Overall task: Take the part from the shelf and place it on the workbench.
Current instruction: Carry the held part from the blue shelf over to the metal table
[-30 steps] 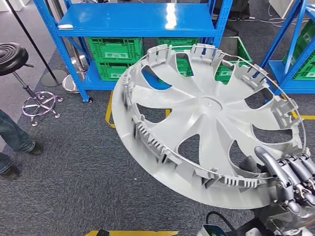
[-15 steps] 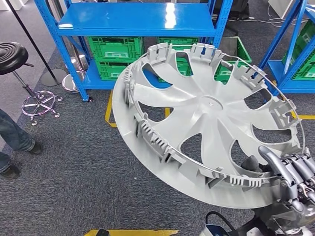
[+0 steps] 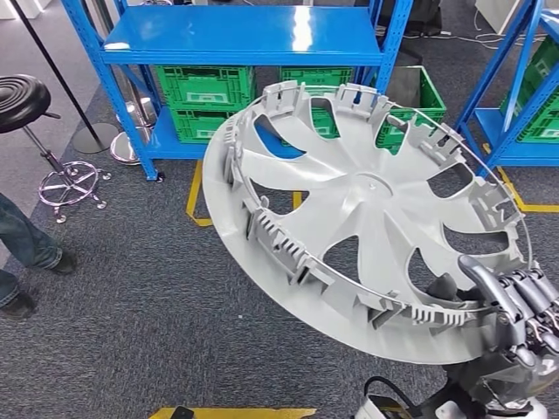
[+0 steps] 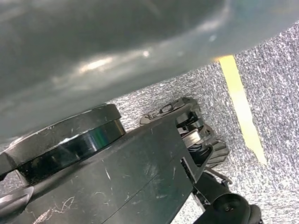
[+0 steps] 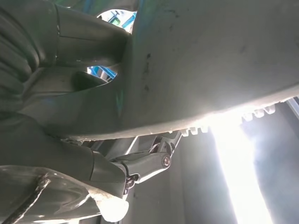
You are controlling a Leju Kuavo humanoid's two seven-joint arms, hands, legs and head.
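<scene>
Since a second ago the grey wheel cover point(image 3: 369, 209) has tipped slightly and edged toward the shelf. Nearest, the right hand point(image 3: 521, 305) grips its rim, fingers curled over the edge. Beyond, the blue shelf point(image 3: 244, 35) holds green crates point(image 3: 204, 87). Left hand's state: cannot tell.

Right robot hand point(image 3: 521, 319) — edge-cropped, part-hidden

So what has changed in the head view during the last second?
The grey wheel cover has shifted slightly: its far edge moved a little left and its near right edge, with the right hand gripping it, rose slightly higher. The hold itself stayed as it was. The blue shelf, green crates, stool and the person's shoes stayed in place.
</scene>
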